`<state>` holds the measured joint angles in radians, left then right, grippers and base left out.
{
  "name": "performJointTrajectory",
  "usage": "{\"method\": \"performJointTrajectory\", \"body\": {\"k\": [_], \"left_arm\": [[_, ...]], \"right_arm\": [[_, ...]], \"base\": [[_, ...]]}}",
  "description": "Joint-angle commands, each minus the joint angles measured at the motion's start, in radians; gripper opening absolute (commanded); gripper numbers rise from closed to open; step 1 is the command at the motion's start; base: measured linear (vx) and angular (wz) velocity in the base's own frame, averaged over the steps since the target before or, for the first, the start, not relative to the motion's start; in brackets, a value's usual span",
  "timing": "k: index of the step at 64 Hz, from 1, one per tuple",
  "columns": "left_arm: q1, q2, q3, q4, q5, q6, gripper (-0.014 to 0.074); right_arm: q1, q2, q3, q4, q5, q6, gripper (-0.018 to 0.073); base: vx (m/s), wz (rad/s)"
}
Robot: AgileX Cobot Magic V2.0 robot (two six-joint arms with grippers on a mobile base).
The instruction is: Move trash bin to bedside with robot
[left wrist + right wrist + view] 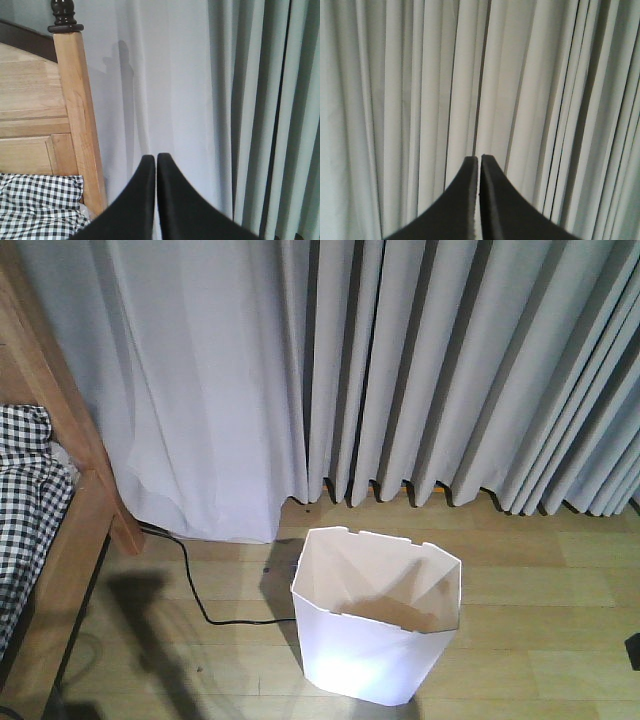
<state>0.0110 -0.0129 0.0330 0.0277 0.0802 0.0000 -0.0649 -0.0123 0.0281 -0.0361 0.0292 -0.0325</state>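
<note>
The left gripper [156, 159] had its jaws clenched, the two black fingers pressed tip to tip with nothing between them. It was raised and pointed at the pale curtain [200, 100], with the bed's wooden corner post [77, 115] and a patch of black-and-white checkered bedding [40, 205] off to its side. The right gripper [479, 159] was likewise clenched on nothing, its tips together and aimed straight at the pleated curtain. Neither arm showed in the front-facing view, so both seemed to be held tucked up and clear of the floor, probably because the work here fell to the mobile base rather than to a grasp.

The trash bin [375, 640] stood upright on the wooden floor [540, 620], close to the near edge of the view and a little toward the right of centre, its notched rim open upward and the inside apparently empty. It sat well apart from the bed frame [70, 540] at the left edge of the floor. A black cable [195, 590] ran across the boards between them, from the foot of the bed frame toward the bin.

Judging from this, the bin had not yet reached the bedside, and pushing it leftward risked dragging over the cable.
</note>
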Motion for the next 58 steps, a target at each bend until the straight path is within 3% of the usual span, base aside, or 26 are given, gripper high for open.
{"method": "performJointTrajectory", "body": {"k": [1,8,58], "left_arm": [[-0.006,-0.015,0.012,-0.009,-0.074,-0.014,-0.0006],[-0.006,-0.015,0.012,-0.009,-0.074,-0.014,-0.0006],[-0.006,-0.015,0.012,-0.009,-0.074,-0.014,-0.0006]], "right_arm": [[0.019,-0.009,0.002,-0.002,-0.084,0.003,-0.0008],[0.075,-0.009,0.002,-0.007,-0.079,-0.013,-0.0008],[0.073,-0.009,0.002,-0.004,-0.083,0.005,-0.0008]], "base": [[0.0,0.0],[0.0,0.0],[0.0,0.0]]}}
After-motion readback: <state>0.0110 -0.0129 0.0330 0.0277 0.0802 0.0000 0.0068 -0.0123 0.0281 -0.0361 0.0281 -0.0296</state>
